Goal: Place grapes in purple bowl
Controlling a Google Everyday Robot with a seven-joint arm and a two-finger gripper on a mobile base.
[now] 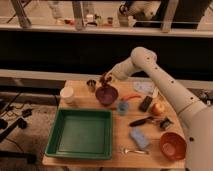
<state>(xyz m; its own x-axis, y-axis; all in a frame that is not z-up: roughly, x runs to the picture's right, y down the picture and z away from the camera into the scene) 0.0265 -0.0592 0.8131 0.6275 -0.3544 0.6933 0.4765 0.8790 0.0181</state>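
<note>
The purple bowl (107,95) stands on the wooden table (120,137), back middle. My gripper (105,80) hangs just above the bowl's far rim, at the end of the white arm (150,67) reaching in from the right. A small dark cluster, the grapes (105,85), sits at the fingertips right over the bowl. I cannot tell whether the grapes are held or loose.
A green tray (80,132) fills the front left. A white cup (67,94) and small metal cup (91,85) stand at the back left. A blue cup (122,107), apple (159,108), black box (146,103), blue sponge (138,138), fork (132,150) and orange-red bowl (172,145) lie to the right.
</note>
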